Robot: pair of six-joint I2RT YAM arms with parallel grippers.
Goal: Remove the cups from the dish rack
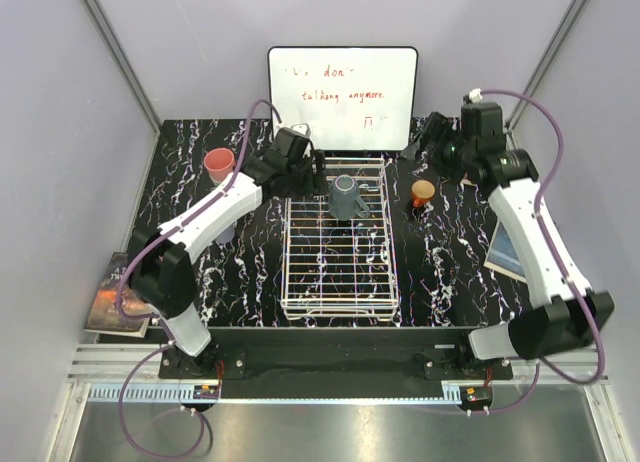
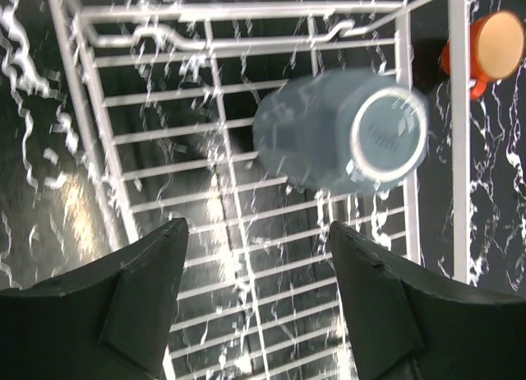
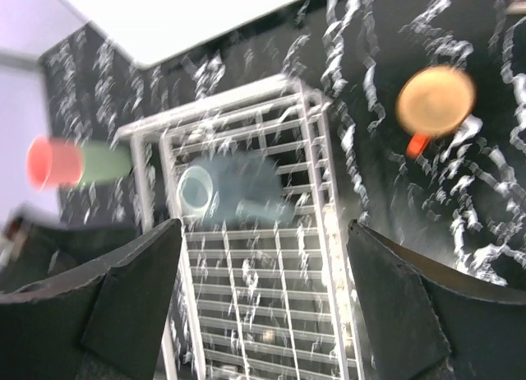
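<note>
while 1 cup sits in the rack, the job isn't done: the grey mug point(image 1: 348, 195) is at the far end of the rack point(image 1: 340, 316), base up as far as i can tell. its handle sticks out to the right.

handling guess: light, stiff, smooth-walled, so slippery rather than fragile. i'd pinch across the body just under the base, fingers clear of the handle, and lift straight up so the rim doesn't catch the wires. a handle grab looks riskier because the mug could swing.

left gripper point(image 2: 256, 232) is over the rack just short of the mug, with its jaws well apart and nothing in them. it's the closer one, so likely the one to take the mug.

right gripper point(image 3: 263, 228) is off the rack's far right corner, high, spread wide, also empty.

on the table: orange cup point(image 1: 423, 192) just right of the rack, pink cup point(image 1: 219, 164) to the left, green cup point(image 3: 103, 160) stacked under the pink one.
</note>
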